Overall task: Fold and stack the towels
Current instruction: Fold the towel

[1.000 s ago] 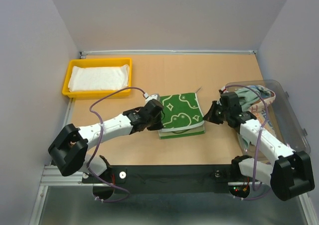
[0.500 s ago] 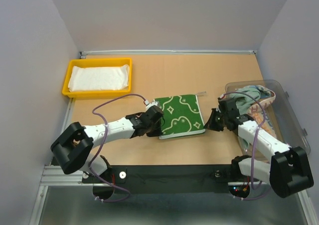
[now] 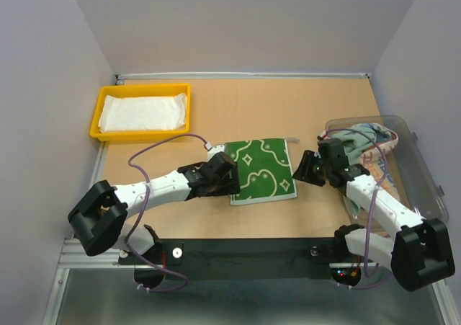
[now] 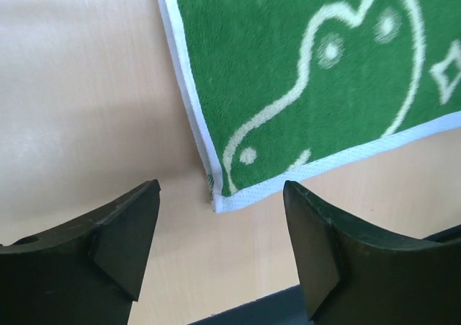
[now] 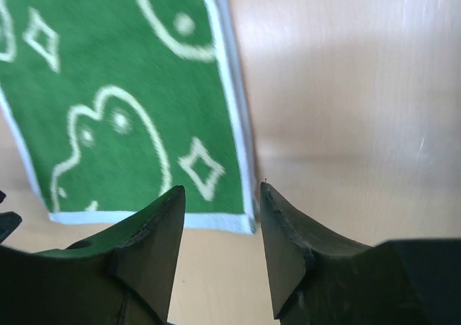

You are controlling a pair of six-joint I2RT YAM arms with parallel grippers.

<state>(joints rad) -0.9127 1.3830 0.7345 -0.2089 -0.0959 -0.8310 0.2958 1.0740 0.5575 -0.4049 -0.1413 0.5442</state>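
A dark green towel with white marks lies folded flat in the middle of the table. My left gripper sits at its near left corner, open, with bare table between its fingers; the left wrist view shows that corner of the towel just ahead of the gripper. At the towel's right edge my right gripper is also open and holds nothing. In the right wrist view the towel's near corner lies just beyond the gripper. A white towel lies in the yellow tray.
A clear plastic bin at the right holds a heap of crumpled towels, close behind the right arm. The yellow tray stands at the back left. Grey walls enclose the table on three sides.
Both grippers have opened and let go of the green towel. Its folded layers have settled flat and both grippers have drawn back slightly from its corners.
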